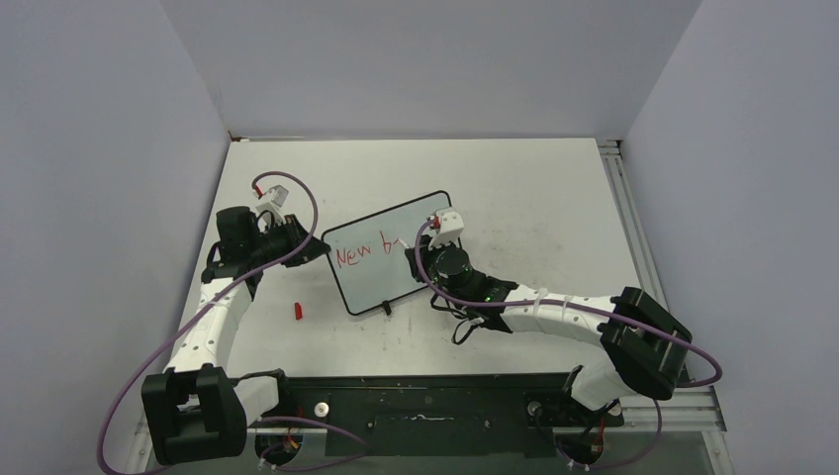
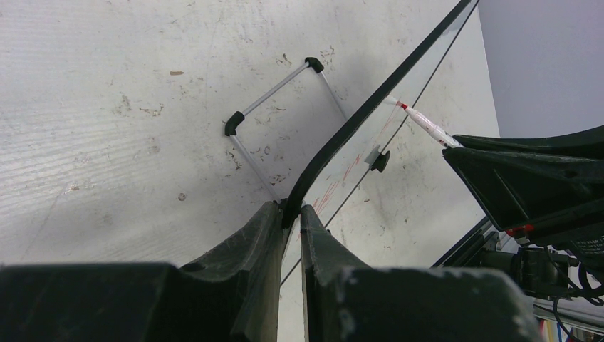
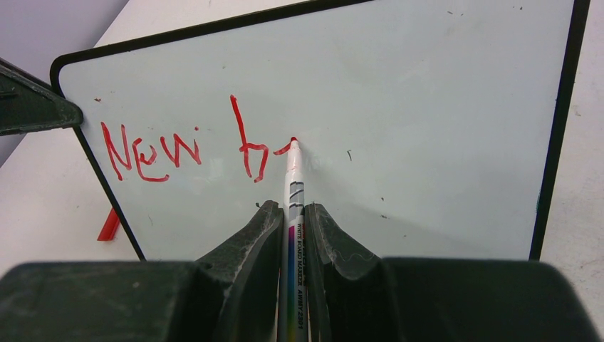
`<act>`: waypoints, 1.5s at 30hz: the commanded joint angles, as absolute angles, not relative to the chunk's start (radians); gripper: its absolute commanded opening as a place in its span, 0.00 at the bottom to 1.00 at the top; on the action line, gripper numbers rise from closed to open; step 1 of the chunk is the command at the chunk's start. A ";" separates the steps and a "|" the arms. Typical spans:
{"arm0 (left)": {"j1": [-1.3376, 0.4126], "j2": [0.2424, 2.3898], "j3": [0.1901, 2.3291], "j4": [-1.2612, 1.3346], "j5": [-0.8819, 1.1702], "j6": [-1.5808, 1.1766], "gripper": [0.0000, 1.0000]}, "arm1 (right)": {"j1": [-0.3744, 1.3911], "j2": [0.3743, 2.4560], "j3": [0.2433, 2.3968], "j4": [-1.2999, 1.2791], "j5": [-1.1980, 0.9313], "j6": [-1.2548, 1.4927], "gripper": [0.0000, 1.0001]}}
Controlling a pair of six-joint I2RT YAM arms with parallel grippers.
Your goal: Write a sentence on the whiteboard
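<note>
The scuffed white worktop (image 1: 514, 178) carries the whiteboard (image 1: 381, 282) near its middle, turned at an angle to the arms. The board is small and white, with rounded corners and a thin black frame. The left gripper (image 2: 290, 210) pinches the frame at the board's left edge. The right gripper (image 3: 288, 210) is clamped on a marker (image 3: 293, 178) whose red tip touches the board. The sentence (image 3: 192, 149) reads "New b" in red so far. A red cap (image 1: 297, 311) lies just left of the board.

The black left tool (image 2: 290, 211) is closed on the thin black frame of the small white whiteboard (image 2: 360, 117). A white marker with red tip (image 2: 426, 125) reaches the board above the scuffed white desk (image 2: 107, 128).
</note>
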State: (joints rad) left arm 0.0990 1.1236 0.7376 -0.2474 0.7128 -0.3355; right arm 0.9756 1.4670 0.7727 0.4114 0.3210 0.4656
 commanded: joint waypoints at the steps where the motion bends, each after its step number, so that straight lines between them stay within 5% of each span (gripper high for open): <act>1: 0.094 1.107 0.761 -0.235 0.723 -0.330 0.10 | 0.963 1.466 0.815 0.466 0.329 0.456 0.05; 45: 0.094 1.101 0.758 -0.234 0.725 -0.331 0.10 | 1.015 1.466 0.723 0.428 0.371 0.496 0.05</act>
